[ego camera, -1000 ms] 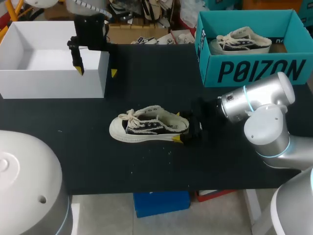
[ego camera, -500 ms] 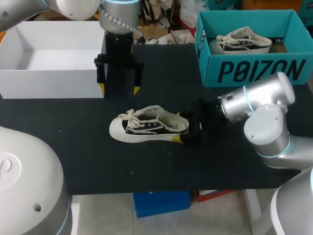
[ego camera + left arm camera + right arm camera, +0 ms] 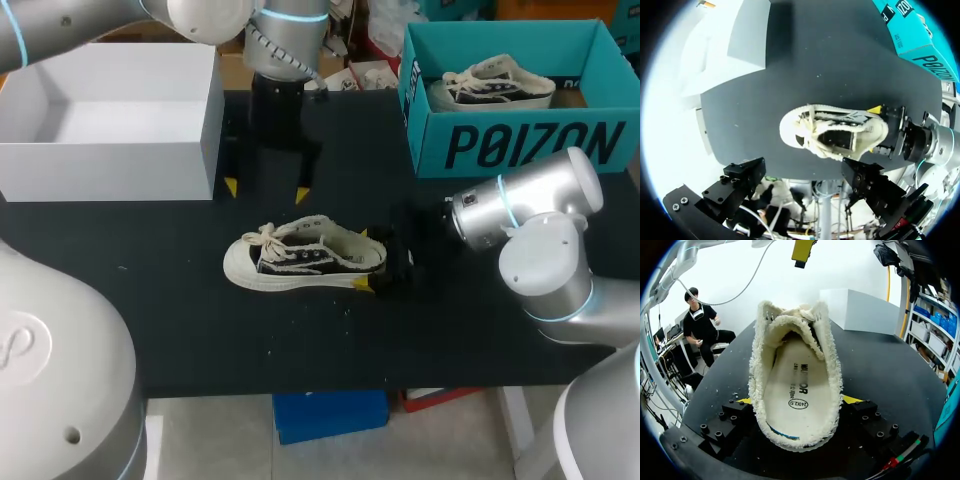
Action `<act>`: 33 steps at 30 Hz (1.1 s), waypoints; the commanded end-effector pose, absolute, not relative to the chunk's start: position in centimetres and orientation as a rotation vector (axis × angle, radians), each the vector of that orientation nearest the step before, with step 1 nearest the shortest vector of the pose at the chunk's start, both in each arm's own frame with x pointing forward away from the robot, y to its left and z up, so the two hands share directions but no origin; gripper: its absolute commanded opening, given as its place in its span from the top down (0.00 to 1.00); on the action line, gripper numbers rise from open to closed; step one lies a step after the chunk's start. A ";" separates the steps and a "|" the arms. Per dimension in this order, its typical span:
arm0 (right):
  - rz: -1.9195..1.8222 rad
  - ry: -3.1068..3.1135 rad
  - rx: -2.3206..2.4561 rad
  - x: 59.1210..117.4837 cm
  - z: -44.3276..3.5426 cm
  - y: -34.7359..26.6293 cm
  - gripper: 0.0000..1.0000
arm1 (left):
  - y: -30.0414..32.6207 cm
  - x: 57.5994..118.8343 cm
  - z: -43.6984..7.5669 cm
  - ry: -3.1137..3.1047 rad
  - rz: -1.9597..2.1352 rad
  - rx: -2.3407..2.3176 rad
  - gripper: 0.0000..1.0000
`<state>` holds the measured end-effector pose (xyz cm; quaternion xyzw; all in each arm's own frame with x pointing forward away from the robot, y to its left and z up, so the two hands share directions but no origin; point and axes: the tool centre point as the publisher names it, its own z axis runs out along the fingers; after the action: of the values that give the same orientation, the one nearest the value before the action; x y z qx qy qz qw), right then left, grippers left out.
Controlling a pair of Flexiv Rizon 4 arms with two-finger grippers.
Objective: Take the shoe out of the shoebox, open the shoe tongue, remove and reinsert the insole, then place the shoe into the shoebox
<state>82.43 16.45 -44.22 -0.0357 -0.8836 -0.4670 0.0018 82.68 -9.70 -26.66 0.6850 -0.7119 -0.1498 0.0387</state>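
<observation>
On the black tabletop [image 3: 330, 340], the white shoebox [image 3: 110, 165], its bare floor showing, stands beside the left end effector [image 3: 265, 190]; the teal box [image 3: 520, 145], beyond the right end effector [image 3: 363, 261], holds a second shoe [image 3: 495, 85]. The shoe [image 3: 300, 255] lies upright, long axis crosswise, toe pointing away from the right end effector, which grips its heel. The left end effector hangs released near the shoe.

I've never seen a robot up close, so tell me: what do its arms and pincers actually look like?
Both the left arm and right arm are thick, rounded silver-grey tubes with light-blue rings at joints. The left pincer and right pincer are black and blocky, bolt-studded, each ending in two bright yellow tips.
</observation>
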 end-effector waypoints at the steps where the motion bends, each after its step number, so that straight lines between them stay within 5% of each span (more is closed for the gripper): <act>1: -1.464 -2.775 -0.115 82.2 -44.7 16.6 1.00 | -9.8 82.7 -26.6 -2.184 -0.466 2.103 0.00; 33: -1.464 -2.775 -0.115 82.2 -44.7 16.6 1.00 | -16.5 80.7 -33.0 -2.384 -0.516 2.129 0.00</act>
<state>82.43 16.44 -44.22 -0.0356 -0.8836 -0.4668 0.0017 80.51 -15.48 -32.11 0.6589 -0.7360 -0.1511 -0.0369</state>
